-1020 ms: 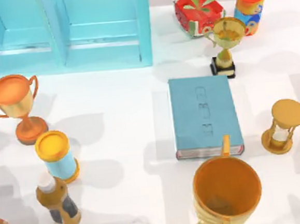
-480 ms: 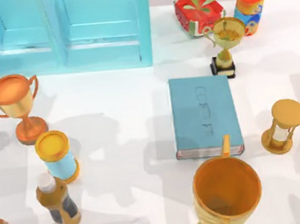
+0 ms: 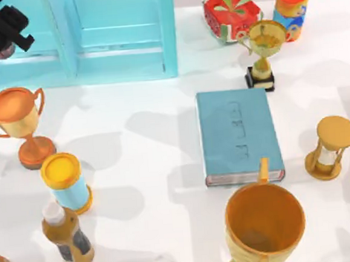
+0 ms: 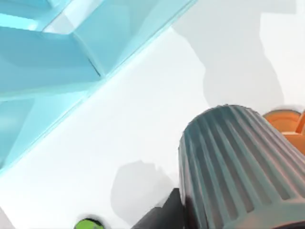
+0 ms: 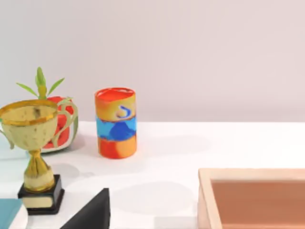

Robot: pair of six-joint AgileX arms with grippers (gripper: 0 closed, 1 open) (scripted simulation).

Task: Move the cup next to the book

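The cup (image 4: 243, 167), a ribbed reddish-brown tumbler, looms close in the left wrist view, and a dark finger (image 4: 159, 217) lies against its side. From above, my left gripper (image 3: 0, 29) hangs high over the back left corner, above the teal cabinet, shut on the cup. A small reddish bit of the cup (image 3: 4, 52) peeks out below it. The teal-blue book (image 3: 239, 135) lies flat right of the table's middle, far from the cup. A dark part of my right gripper (image 5: 90, 212) sits at the right wrist view's edge.
A teal cabinet (image 3: 95, 40) fills the back left. A large orange mug (image 3: 264, 224) stands just in front of the book, an hourglass (image 3: 329, 146) to its right and a gold trophy (image 3: 264, 48) behind it. A copper trophy (image 3: 17, 125), can (image 3: 67, 182) and bottle (image 3: 67, 236) stand left.
My left gripper has come into the top view at the back left corner with the cup. The shadows on the table have shifted. No object on the table has moved.
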